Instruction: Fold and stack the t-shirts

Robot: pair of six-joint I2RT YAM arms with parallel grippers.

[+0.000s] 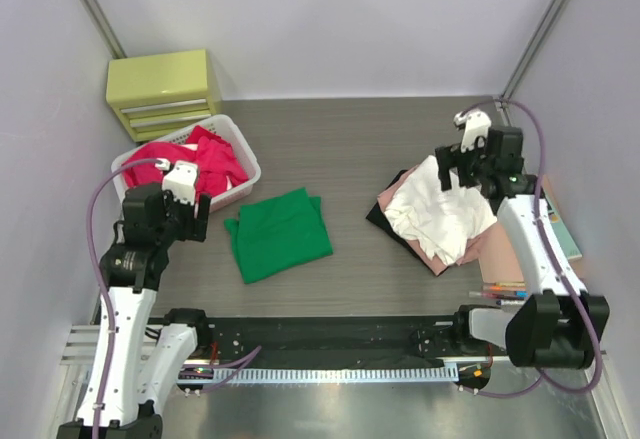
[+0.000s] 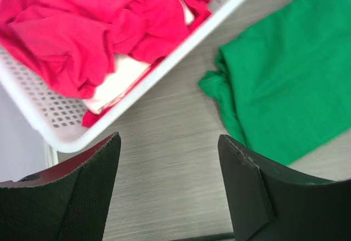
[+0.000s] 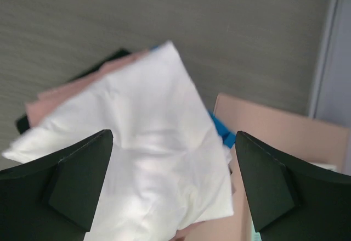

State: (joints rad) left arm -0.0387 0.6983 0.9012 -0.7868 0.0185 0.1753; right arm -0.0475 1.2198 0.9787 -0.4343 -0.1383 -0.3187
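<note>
A bright green t-shirt (image 1: 278, 234) lies folded on the table's left half; in the left wrist view this green shirt (image 2: 290, 82) is at the right. Red t-shirts (image 1: 205, 164) (image 2: 93, 27) are heaped in the basket. My left gripper (image 1: 200, 221) (image 2: 169, 139) hovers open over bare table between the basket and the green shirt, with nothing in it. At the right a white t-shirt (image 1: 440, 214) (image 3: 148, 142) tops a pile, over a pale pink one (image 1: 432, 256) (image 3: 66, 95) and a black one (image 1: 385, 221). My right gripper (image 1: 455, 174) (image 3: 173, 136) hangs open above the white shirt.
The white slatted basket (image 1: 245, 159) (image 2: 181, 49) stands at the back left, with a yellow-green drawer unit (image 1: 160, 94) behind it. Right of the pile lie a tan sheet (image 1: 500, 254) (image 3: 274, 125), a teal book (image 1: 565, 234) and some pens (image 1: 500, 289).
</note>
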